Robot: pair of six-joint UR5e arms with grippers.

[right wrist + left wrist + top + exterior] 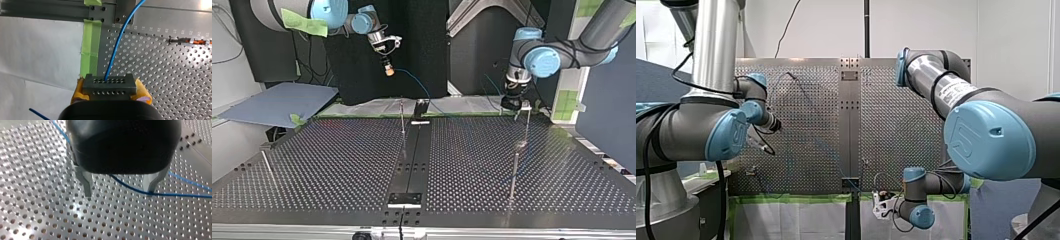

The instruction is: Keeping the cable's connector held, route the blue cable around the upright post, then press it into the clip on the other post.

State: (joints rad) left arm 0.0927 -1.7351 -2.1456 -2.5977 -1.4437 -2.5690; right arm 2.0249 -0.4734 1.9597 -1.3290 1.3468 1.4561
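Note:
In the right wrist view my right gripper has its yellow pads shut on a grey perforated connector. The blue cable leaves the connector and runs ahead over the table's edge. My right gripper hangs off the far edge at the top view's left. My left gripper stands open just above the perforated table, its metal fingers astride the blue cable, which lies close to one finger. Beside my left gripper stands an upright post.
More thin posts rise from the table: one near the middle, one nearer the camera, one at the top view's left. A post with an orange part lies ahead of my right gripper. Green tape marks the table's edge.

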